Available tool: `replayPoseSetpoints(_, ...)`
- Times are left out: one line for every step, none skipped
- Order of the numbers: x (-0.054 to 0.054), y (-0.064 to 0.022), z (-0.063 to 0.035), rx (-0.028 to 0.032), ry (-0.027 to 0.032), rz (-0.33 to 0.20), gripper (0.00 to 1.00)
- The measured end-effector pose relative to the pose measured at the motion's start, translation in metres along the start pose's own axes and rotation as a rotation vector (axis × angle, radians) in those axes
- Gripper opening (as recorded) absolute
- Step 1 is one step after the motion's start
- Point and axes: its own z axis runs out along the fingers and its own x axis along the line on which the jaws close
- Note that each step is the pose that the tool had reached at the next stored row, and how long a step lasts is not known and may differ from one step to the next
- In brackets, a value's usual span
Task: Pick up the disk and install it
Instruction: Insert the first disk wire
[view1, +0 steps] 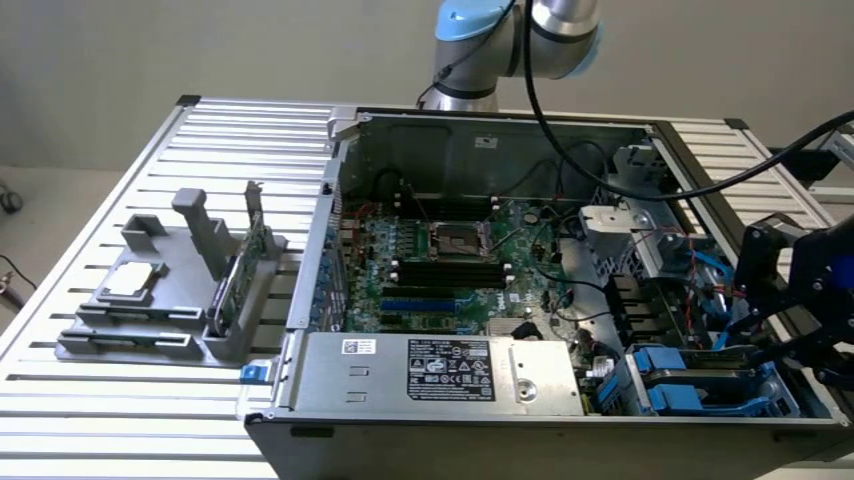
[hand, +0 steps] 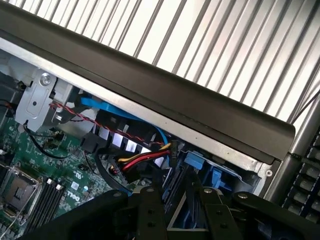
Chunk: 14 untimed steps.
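Note:
The disk (view1: 701, 380) is a grey block with bright blue side rails. It lies low in the drive bay at the front corner of the open computer case (view1: 467, 130), on the exterior view's right. My black gripper (view1: 763, 345) reaches down over that corner, its fingers at the disk's outer end. In the wrist view the gripper (hand: 179, 192) has its two dark fingers (hand: 150, 210) half apart, around a blue-edged strip of the disk (hand: 176, 202). Much of the disk is hidden by the bay and my fingers.
The motherboard (view1: 441, 260) fills the case floor, and the power supply (view1: 441, 370) sits along its front. Red, yellow and blue cables (hand: 135, 160) run beside the bay. A grey holder (view1: 174, 290) with a square chip and a thin card stands on the slatted table (view1: 80, 240) at the exterior view's left.

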Motion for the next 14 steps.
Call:
replayPoseSetpoints(-0.0002,-0.0002,0.0012,-0.0008,0.0018,0.0,0.33)
replayPoseSetpoints(-0.0005,-0.0003,0.0023,-0.0019,0.0042,0.0,0.33)
replayPoseSetpoints(-0.0006,-0.0004,0.0032,-0.0038,0.0083,0.001,0.33)
replayPoseSetpoints(-0.0008,-0.0005,0.004,-0.0061,0.0135,0.001,0.33)
replayPoseSetpoints(-0.0009,-0.0006,0.0048,-0.0083,0.0183,0.001,0.33)
replayPoseSetpoints(-0.0011,-0.0005,0.0052,-0.0101,0.0221,0.001,0.33)
replayPoseSetpoints(-0.0013,-0.0002,0.0056,-0.0118,0.0258,0.002,0.33)
replayPoseSetpoints(-0.0016,0.0003,0.0059,-0.0132,0.029,0.002,0.33)
replayPoseSetpoints(-0.0018,0.0007,0.0061,-0.0146,0.032,0.002,0.33)
replayPoseSetpoints(-0.0021,0.0011,0.0065,-0.0156,0.0343,0.002,0.33)
replayPoseSetpoints(-0.0022,0.0012,0.0069,-0.0164,0.036,0.002,0.33)
replayPoseSetpoints(-0.0023,0.0011,0.0073,-0.017,0.0372,0.002,0.33)
replayPoseSetpoints(-0.0024,0.0011,0.0077,-0.0175,0.0381,0.002,0.33)
replayPoseSetpoints(-0.0026,0.0013,0.0082,-0.0181,0.0394,0.002,0.33)
